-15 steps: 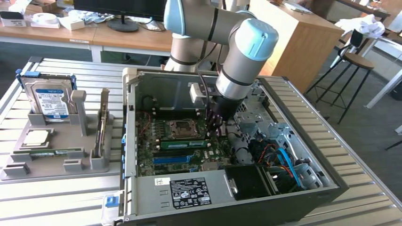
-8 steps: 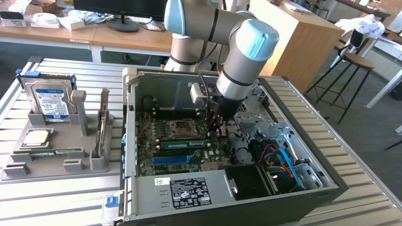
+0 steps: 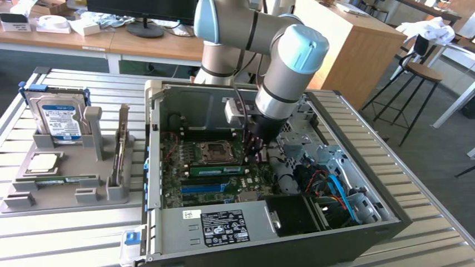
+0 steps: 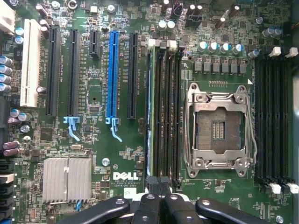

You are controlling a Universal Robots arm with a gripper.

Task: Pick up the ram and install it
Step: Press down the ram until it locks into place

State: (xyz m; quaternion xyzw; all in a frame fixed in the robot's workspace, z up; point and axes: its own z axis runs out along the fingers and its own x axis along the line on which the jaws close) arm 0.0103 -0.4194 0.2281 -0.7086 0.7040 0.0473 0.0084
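Note:
The ram (image 4: 151,112) is a long green stick standing on edge in the outermost of the black memory slots (image 4: 167,112), beside the open processor socket (image 4: 218,127). In the exterior view the ram (image 3: 215,169) lies across the motherboard inside the open computer case (image 3: 152,167). My gripper (image 4: 159,183) is shut, its black fingertips pressed together over one end of the memory slots, with nothing visible between them. Seen from outside, the gripper (image 3: 256,149) reaches down into the case just to the exterior view's right of the ram.
A grey holder (image 3: 67,194) on the slatted table at the exterior view's left carries a blue-labelled hard drive (image 3: 61,119), a silver processor chip (image 3: 43,163) and a thin green board (image 3: 63,179). Drive cages and cables (image 3: 334,183) fill the case's right side. A power supply (image 3: 215,225) sits at its front.

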